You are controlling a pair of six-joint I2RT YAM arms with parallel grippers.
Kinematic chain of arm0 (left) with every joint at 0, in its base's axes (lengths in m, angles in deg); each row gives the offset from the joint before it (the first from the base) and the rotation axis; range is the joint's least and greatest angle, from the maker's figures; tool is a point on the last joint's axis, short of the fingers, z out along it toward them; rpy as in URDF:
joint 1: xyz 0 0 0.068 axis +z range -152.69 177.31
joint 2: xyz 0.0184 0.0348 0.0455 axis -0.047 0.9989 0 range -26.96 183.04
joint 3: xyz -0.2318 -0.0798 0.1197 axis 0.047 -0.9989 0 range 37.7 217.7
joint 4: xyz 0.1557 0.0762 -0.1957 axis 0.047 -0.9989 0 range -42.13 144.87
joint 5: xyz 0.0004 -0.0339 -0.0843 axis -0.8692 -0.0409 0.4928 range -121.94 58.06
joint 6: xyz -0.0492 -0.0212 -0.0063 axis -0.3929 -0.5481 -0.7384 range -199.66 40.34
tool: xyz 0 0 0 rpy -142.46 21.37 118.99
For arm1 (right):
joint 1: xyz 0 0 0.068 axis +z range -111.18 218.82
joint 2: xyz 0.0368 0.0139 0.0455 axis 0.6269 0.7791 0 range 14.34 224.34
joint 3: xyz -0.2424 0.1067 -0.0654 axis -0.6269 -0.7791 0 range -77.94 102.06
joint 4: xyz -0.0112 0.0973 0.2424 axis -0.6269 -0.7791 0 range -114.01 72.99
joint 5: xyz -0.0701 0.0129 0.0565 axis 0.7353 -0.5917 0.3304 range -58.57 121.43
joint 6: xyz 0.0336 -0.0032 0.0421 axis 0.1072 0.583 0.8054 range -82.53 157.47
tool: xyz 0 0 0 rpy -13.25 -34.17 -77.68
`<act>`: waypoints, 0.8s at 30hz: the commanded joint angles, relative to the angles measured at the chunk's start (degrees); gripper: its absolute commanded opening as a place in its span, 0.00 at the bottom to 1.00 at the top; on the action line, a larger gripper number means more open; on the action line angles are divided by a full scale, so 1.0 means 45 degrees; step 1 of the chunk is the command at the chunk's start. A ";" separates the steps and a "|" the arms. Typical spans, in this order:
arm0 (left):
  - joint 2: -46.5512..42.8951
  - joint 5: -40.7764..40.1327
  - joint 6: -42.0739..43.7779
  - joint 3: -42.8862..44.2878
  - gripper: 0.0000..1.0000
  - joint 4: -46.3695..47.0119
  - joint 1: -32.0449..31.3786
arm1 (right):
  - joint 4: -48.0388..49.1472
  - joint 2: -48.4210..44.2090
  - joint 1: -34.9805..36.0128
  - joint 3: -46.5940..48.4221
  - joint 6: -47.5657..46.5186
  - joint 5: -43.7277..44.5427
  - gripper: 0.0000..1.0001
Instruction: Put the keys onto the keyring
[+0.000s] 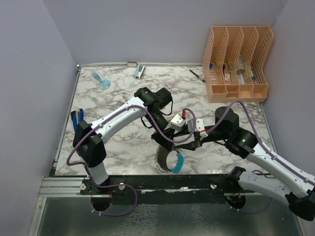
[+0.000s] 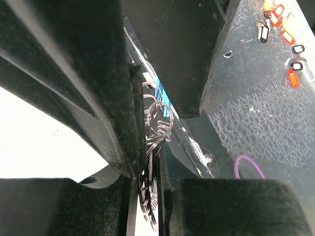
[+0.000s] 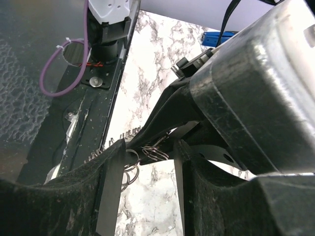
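Here, one keyring (image 1: 161, 158), left pincer (image 2: 153, 147) gripping, right pincer (image 3: 147, 156) agape

Orange slotted organizer (image 1: 238, 64) being kept at the marble bench's (image 1: 123, 147) far right corner, black pen (image 1: 197, 75) being left near it, blue-handled tool (image 1: 77, 119) being rested at the left edge, light-blue item (image 1: 101, 80) and blue-and-white item (image 1: 140, 72) being left farther back
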 commanded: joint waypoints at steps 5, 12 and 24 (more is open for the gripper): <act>0.0014 0.0583 -0.0154 0.0497 0.00 -0.0213 -0.0199 | -0.0280 0.0248 0.0135 0.0477 -0.0109 -0.0324 0.40; -0.0227 0.0588 -0.0262 0.0386 0.00 -0.0214 -0.0229 | -0.0800 0.0034 0.0138 0.0429 -0.0322 0.0341 0.19; -0.0682 0.0523 -0.0454 0.0398 0.00 -0.0217 -0.0245 | -0.1483 -0.0285 0.0150 0.0265 -0.0182 0.0670 0.30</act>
